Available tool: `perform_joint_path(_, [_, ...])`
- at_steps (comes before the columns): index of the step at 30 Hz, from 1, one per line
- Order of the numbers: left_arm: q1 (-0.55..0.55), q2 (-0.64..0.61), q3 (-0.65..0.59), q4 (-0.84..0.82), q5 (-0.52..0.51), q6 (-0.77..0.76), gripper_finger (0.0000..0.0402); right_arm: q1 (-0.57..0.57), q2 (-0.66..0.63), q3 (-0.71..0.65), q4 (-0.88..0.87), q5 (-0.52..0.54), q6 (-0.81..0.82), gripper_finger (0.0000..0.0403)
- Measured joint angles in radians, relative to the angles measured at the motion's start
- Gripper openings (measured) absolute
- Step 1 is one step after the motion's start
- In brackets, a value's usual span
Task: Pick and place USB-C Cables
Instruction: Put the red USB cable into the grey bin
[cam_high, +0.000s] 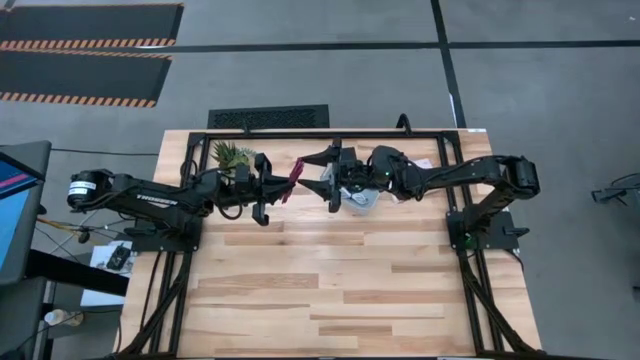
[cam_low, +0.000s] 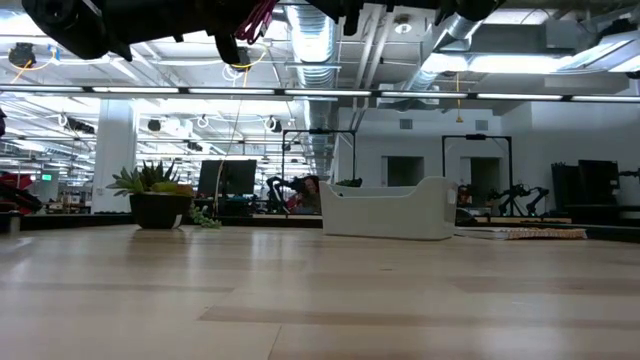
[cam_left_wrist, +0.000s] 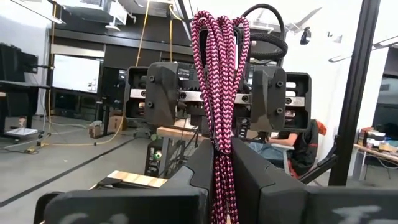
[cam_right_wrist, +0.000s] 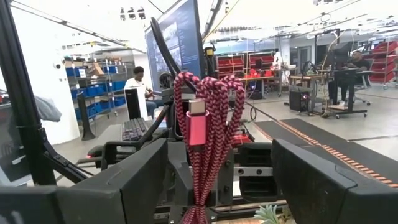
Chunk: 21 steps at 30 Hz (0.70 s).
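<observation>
Spanning the open workshop, the wooden table (cam_high: 330, 290) holds a white bin (cam_low: 388, 209).

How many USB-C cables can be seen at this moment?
1: the maroon-red cable hangs pinched in the shut left gripper, held up facing the open right gripper above the table's far edge. Others may lie hidden in the white bin.

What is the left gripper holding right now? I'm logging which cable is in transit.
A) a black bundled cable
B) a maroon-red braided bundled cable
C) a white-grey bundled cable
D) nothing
B: in the left wrist view the left gripper is shut on the maroon-red braided bundled cable, held up facing the open right gripper above the table.
</observation>
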Motion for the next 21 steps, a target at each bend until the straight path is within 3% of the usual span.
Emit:
perform_joint_path(10, [0.0,0.002,0.01,0.007,-0.013,0.008,0.0016,0.0,0.0,-0.001,-0.005,0.0,0.003,0.0311])
perform_joint_path(21, [0.0,0.115,0.067,-0.006,0.025,0.005,0.0016,-0.005,0.0,-0.001,-0.021,0.0,0.017,0.0304])
